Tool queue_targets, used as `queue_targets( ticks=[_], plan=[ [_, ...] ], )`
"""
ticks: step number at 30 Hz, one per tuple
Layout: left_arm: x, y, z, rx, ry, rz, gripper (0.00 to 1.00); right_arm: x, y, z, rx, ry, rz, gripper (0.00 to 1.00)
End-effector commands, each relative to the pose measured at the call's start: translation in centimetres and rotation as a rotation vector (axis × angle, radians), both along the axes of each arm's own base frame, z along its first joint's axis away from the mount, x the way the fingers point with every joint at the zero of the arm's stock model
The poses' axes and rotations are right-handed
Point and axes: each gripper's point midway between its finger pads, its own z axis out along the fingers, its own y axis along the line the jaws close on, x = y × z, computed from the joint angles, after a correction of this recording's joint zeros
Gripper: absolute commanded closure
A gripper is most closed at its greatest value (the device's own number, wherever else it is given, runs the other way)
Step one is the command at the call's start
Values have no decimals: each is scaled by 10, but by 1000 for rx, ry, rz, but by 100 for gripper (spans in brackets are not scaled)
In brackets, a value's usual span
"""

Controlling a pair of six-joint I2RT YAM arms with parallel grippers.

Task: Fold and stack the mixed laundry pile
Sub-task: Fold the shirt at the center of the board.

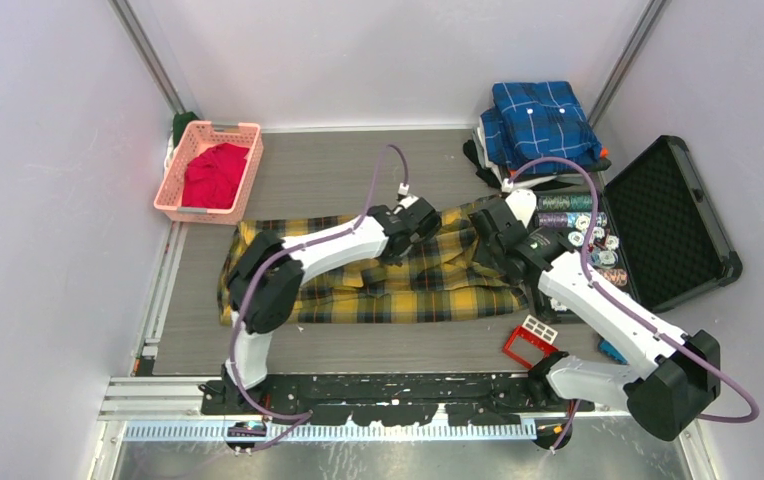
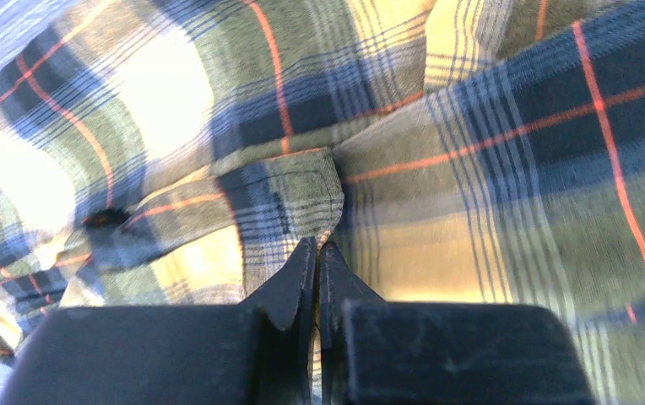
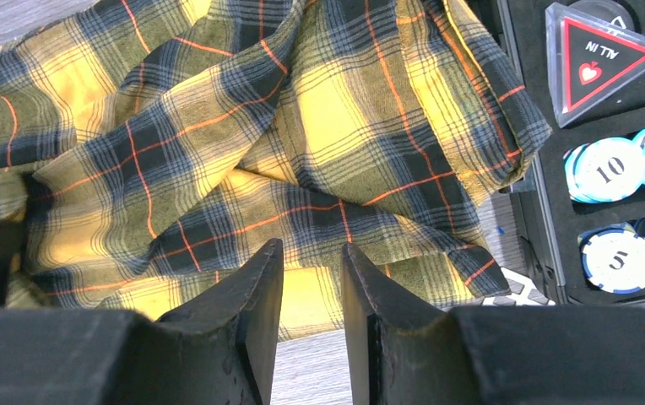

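Folding plaid shirt (image 2: pixel 471 211): my left jaws pinched shut on its fold, right jaws half-open, empty. Next: lift, fold over.

The yellow shirt (image 1: pixel 428 290) is plaid: yellow and black squares crossed by thin orange lines. The T-shirt (image 1: pixel 213 175) is plain bright red, and its basket (image 1: pixel 171 188) is pink lattice. The blue shirt (image 1: pixel 541 120) is blue plaid with white buttons. The desk (image 1: pixel 328 170) is grey wood-grain. The case (image 1: pixel 673 215) is black, and the chips (image 3: pixel 610 169) are of many colours.
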Motion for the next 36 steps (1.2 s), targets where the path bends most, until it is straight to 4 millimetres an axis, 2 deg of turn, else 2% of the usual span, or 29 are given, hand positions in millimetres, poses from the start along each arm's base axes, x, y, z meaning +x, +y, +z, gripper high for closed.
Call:
queue_targets(
  ticks=[1, 4, 6, 11, 15, 16, 19, 22, 24, 30, 36],
  plan=[
    [-9, 4, 98, -229, -138, 37, 100, 15, 10, 4, 26, -34, 1, 63],
    [-17, 22, 131, -314, -198, 36, 100, 24, 21, 5, 40, -27, 28, 62],
    [-20, 36, 141, -371, -225, 17, 100, 32, 30, 5, 45, -23, 53, 61],
    [-28, 79, 153, -612, -246, -26, 100, 57, 51, 7, 56, -23, 98, 59],
    [-21, 134, 166, -607, -420, 5, 100, 81, 77, -1, 73, 13, 171, 56],
    [-22, 144, 176, -636, -468, 20, 100, 89, 88, -2, 92, 11, 210, 55],
    [-23, 165, 188, -682, -556, 103, 100, 110, 115, -5, 165, 35, 325, 49],
    [-31, 185, 189, -667, -622, 174, 100, 121, 122, -20, 167, 116, 388, 49],
    [-38, 191, 185, -667, -654, 177, 100, 124, 122, -31, 138, 153, 431, 48],
    [-55, 194, 170, -712, -650, 190, 100, 112, 133, -67, 141, 295, 637, 48],
    [-62, 196, 161, -711, -618, 204, 100, 102, 131, -94, 218, 408, 715, 46]
  ],
)
